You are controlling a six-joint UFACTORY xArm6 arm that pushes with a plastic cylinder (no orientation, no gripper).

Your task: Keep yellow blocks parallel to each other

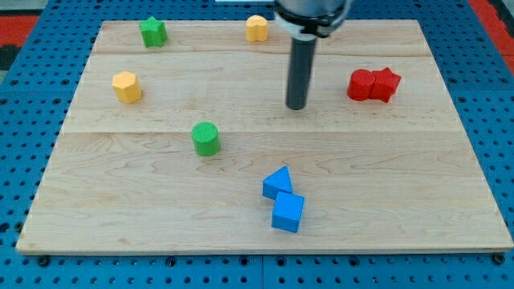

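Observation:
A yellow hexagonal block [126, 87] sits at the view's left. A second yellow block [256, 28], rounded in shape, sits near the top edge of the wooden board [401, 185]. My tip [296, 107] rests on the board's middle, below and to the right of the top yellow block and far right of the left one. It touches no block.
A green star block [152, 32] is at the top left. A green cylinder [206, 138] is left of centre. Two red blocks [373, 84] touch at the right. A blue triangular block [278, 183] touches a blue cube [287, 212] near the bottom.

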